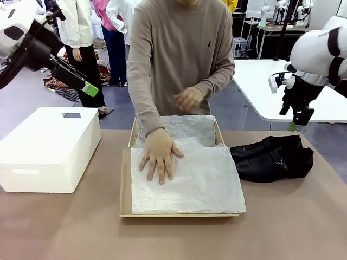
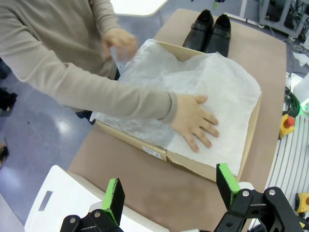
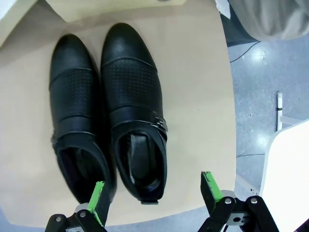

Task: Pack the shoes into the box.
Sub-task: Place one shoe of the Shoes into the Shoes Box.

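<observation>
Black shoes (image 1: 274, 157) out of box (image 1: 125, 187) — person's hand (image 1: 159, 154) on tissue (image 1: 200, 184).
Shoes side by side on table (image 1: 65, 227), just at 3 o'clock of box, toes twd it. Hand flat on tissue draped over box; other hand (image 1: 188, 98) above its 12 o'clock end. L gripper (image 2: 169, 181), jaws wide apart & empty, hangs abv white box (image 1: 49, 146) at 9 o'clock — R gripper (image 3: 153, 182), likewise apart & empty, abv shoes.

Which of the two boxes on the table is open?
The tan cardboard box, lined with white tissue paper; the white box beside it is closed.
</observation>
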